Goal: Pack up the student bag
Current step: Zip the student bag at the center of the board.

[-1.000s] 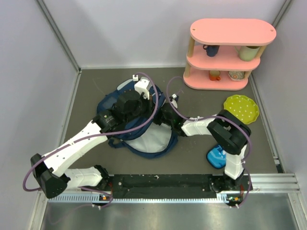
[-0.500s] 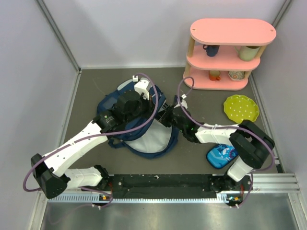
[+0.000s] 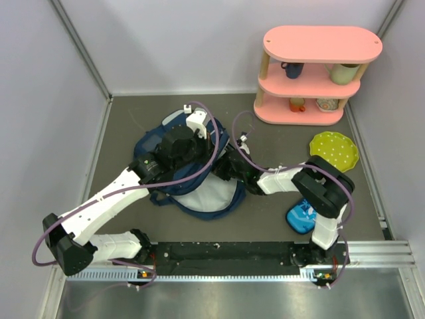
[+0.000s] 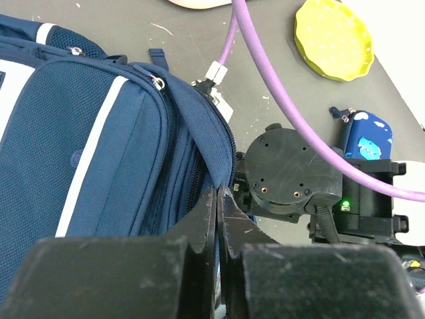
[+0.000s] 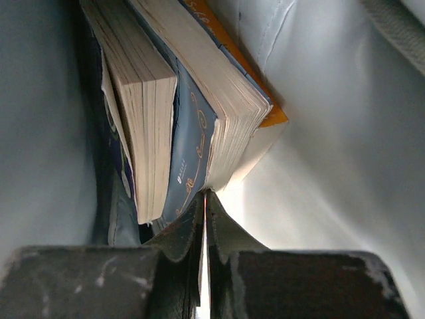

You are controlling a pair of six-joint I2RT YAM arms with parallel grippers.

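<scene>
Moved since earlier: the right arm's elbow, swung wide to the right half a second back, is drawn in again. Its wrist now sits at the bag's mouth. The left arm and the bag hold their places.
Student bag (image 4: pixel 99 133): it lies on the table (image 3: pixel 126 116) left of centre, mouth turned right with pale lining showing and both arms over it. Risk: if the held rim slips, the mouth likely sags onto the right wrist, and the fabric drags when that arm pulls out.
Purple cable (image 4: pixel 265 73): it arcs over the bag's edge and the right wrist. Risk: a loop could catch on a zip pull or on the other arm during a withdrawal.
Left gripper (image 4: pixel 217 212): the fingers are together, clamped on the navy rim of the bag's opening. Risk: the pinch looks thin, so a tug from inside may pull the rim free.
Right gripper (image 5: pixel 204 216): it is deep inside the bag, fingers pressed together with nothing between them, tips right at the books' lower corner. Risk: backing out crooked could hook a cover.
Books (image 5: pixel 149 119): three lean side by side against the lining. Risk: a nudge may tip them or slide them toward the mouth.
Pencil case (image 3: pixel 300 217): it lies on the table partly under the right arm, well apart from the bag, seemingly unpacked. Risk: the returning arm could sweep it away.
</scene>
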